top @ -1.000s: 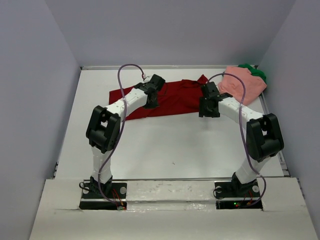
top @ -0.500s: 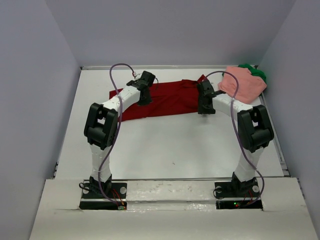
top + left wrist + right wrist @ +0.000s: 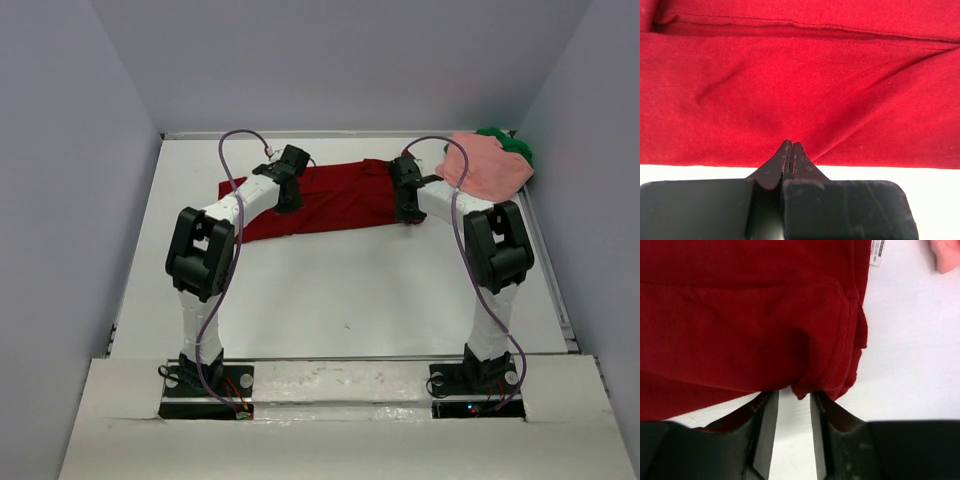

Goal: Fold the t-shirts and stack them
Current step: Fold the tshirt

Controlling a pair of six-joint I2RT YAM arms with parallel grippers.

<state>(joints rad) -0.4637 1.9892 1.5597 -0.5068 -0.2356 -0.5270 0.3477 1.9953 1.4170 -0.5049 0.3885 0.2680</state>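
Top external shows the red shirt (image 3: 345,195) spread at the back of the table (image 3: 350,290), with the pink shirt (image 3: 485,165) and green shirt (image 3: 512,147) heaped in the right corner. The left claw (image 3: 791,146) pinches the red shirt's near edge. The right claw (image 3: 792,397) is narrow around a bump of that edge, probably so both can lift and fold.

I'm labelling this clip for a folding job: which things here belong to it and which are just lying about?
Part of the job: dark red t-shirt, spread out; salmon pink t-shirt, heaped far right; green t-shirt, behind the pink one.
Just there: small dark speck on the table; purple cables, rig wiring.
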